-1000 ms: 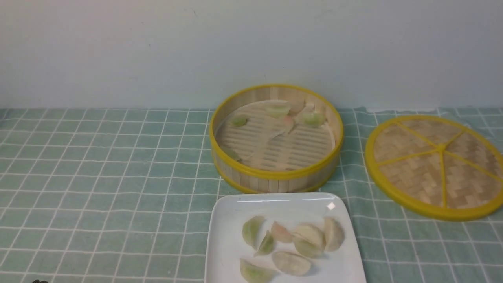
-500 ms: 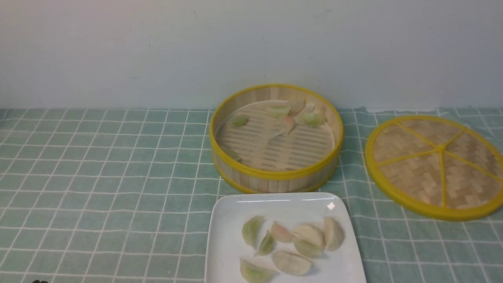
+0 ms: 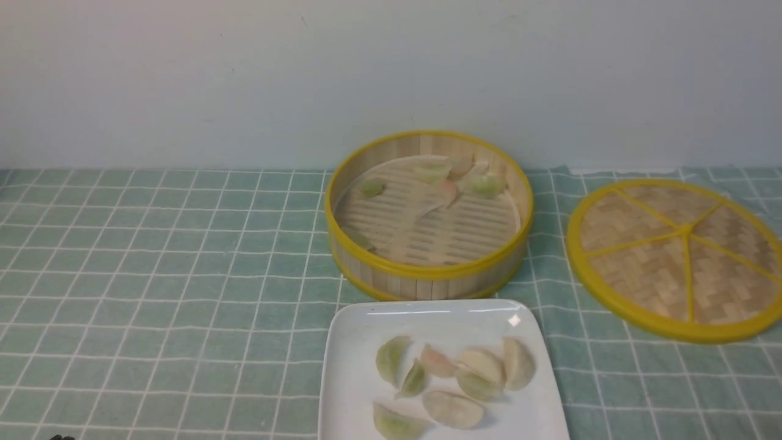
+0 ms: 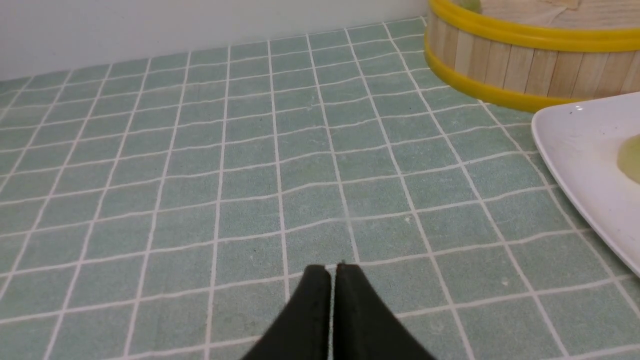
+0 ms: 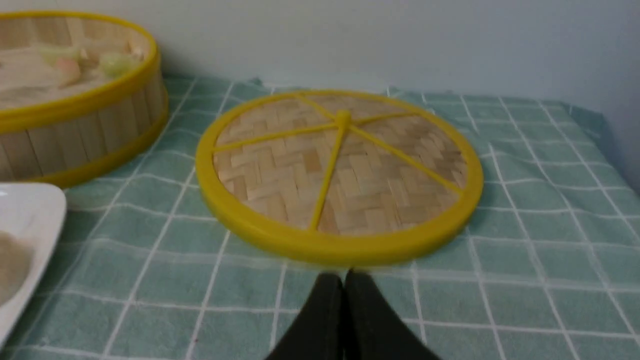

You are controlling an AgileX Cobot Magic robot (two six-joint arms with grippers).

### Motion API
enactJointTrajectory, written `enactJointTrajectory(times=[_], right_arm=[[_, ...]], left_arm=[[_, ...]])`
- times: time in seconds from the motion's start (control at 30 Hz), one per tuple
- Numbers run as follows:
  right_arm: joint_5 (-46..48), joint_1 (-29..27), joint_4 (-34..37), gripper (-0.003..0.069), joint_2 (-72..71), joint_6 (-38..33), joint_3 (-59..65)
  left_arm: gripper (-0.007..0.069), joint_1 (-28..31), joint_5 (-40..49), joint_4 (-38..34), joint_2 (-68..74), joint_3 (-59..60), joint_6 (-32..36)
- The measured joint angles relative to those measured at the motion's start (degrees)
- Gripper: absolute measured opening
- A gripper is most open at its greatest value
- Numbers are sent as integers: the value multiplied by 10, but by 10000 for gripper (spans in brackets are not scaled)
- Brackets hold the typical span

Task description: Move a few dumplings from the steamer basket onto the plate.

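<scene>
The steamer basket point(image 3: 427, 272) stands mid-table and holds several dumplings point(image 3: 486, 184) near its far wall. The white plate point(image 3: 354, 330) lies just in front of it with several dumplings point(image 3: 452, 408) on it. Neither arm shows in the front view, apart from a dark speck at the bottom left edge. My left gripper point(image 4: 332, 270) is shut and empty over the cloth, left of the plate point(image 4: 575, 150) and basket point(image 4: 500, 60). My right gripper point(image 5: 344, 277) is shut and empty just in front of the lid, right of the basket point(image 5: 85, 130) and plate point(image 5: 35, 210).
The flat woven yellow-rimmed lid point(image 3: 678, 256) lies on the cloth right of the basket; it also shows in the right wrist view point(image 5: 340, 175). A green checked cloth point(image 3: 153, 275) covers the table. A pale wall stands behind.
</scene>
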Motion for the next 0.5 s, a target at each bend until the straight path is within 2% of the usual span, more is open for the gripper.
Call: enactJointTrajectory(times=[0.5], right_arm=[[-1, 1, 4, -15, -6, 0, 1]], left_arm=[[-6, 0, 0, 0, 0, 0, 0]])
